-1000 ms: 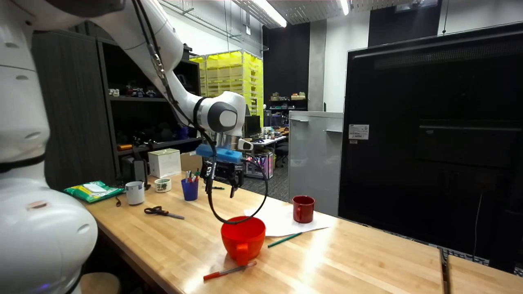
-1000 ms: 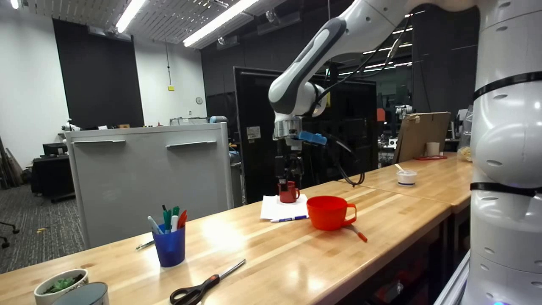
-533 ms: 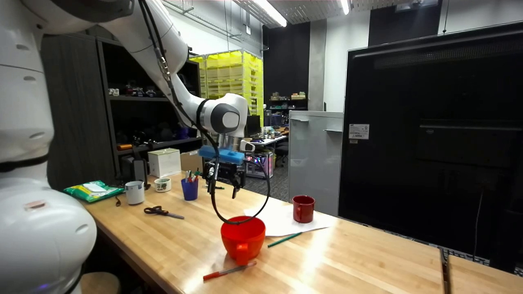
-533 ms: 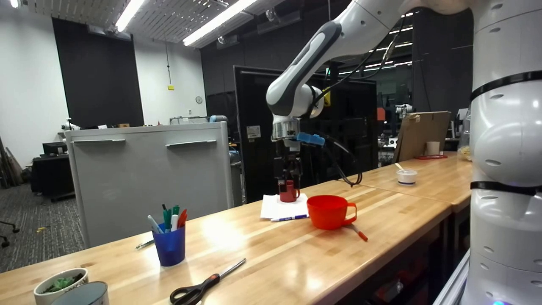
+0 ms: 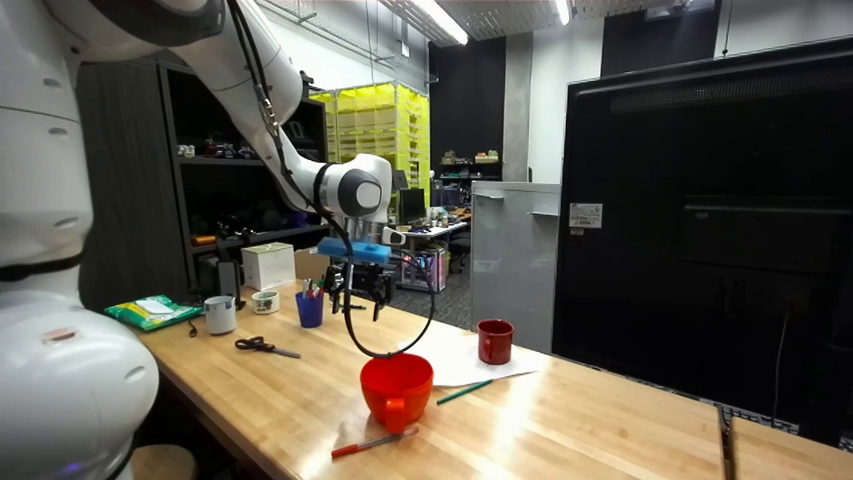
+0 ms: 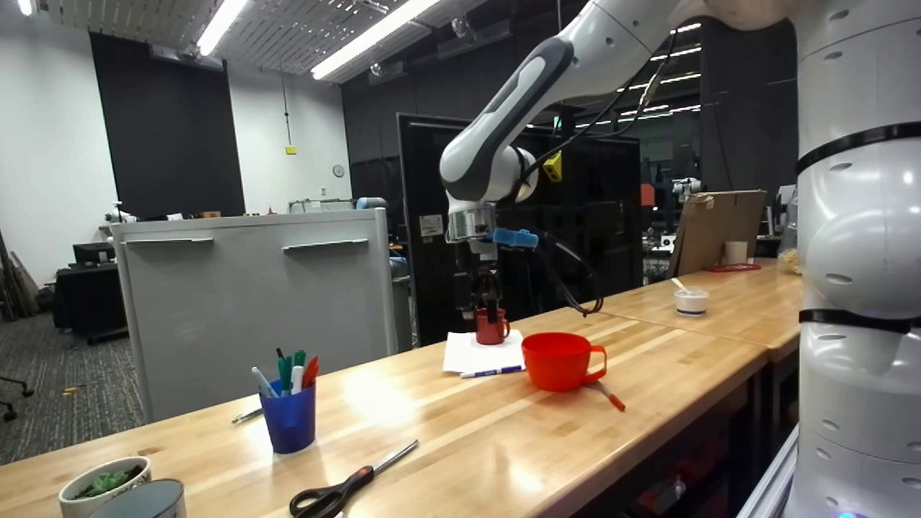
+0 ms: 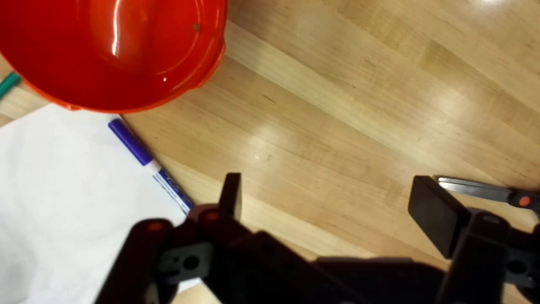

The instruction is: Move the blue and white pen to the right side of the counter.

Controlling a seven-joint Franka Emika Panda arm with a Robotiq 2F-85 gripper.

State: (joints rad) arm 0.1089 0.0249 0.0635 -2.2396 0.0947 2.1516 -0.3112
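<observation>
The gripper hangs with fingers spread wide, the counter below them. In the wrist view, left of it, I see white paper, the red bowl, and the blue and white pen, one end behind a finger; right of the gripper, scissors.

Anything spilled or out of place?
No spill or damage shows. Perhaps untidy: the blue and white pen, red pen and green stick lie loose near the red bowl, while other pens stand in the blue cup.
</observation>
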